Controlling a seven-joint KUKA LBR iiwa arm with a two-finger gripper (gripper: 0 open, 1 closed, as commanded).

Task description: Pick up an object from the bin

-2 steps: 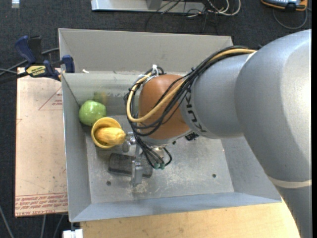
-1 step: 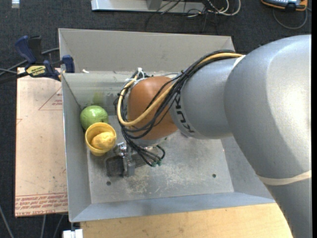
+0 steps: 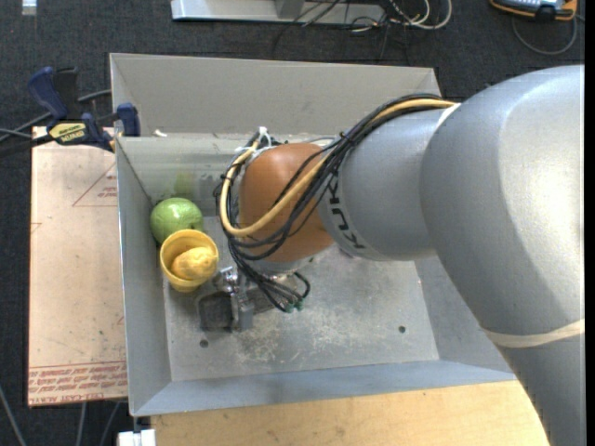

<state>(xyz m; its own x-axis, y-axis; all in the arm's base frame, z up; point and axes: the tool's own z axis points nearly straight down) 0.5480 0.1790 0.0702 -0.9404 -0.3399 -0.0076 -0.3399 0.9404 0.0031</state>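
Against the left wall of the grey bin (image 3: 144, 323), toward the back: a round green apple (image 3: 175, 218), resting on the floor. Just in front of it, touching or nearly so: a yellow cup (image 3: 170, 249), mouth turned up toward the camera, with a pale yellow piece (image 3: 193, 265) lying inside. Kind of piece not clear.

Below the cup, a little nearer the front wall: a small dark grey lump (image 3: 212, 313), low and blocky, flat on the bin floor, just clear of the cup's base.

Directly to its right, down at floor level: the gripper (image 3: 238, 303), close beside the dark grey lump, possibly touching it. Spread or pressed together: cannot tell, lost in shadow under the wrist. Likewise no telling whether inside the grasp or merely next to it.

Above and to the right: the orange cover (image 3: 279, 203) of the wrist, looped with yellow and black cables (image 3: 270, 226), hanging over the middle of the bin.

Further right: the thick grey arm (image 3: 418, 184), crossing the right wall and covering that side. Floor in front of the gripper dusted with pale grit.
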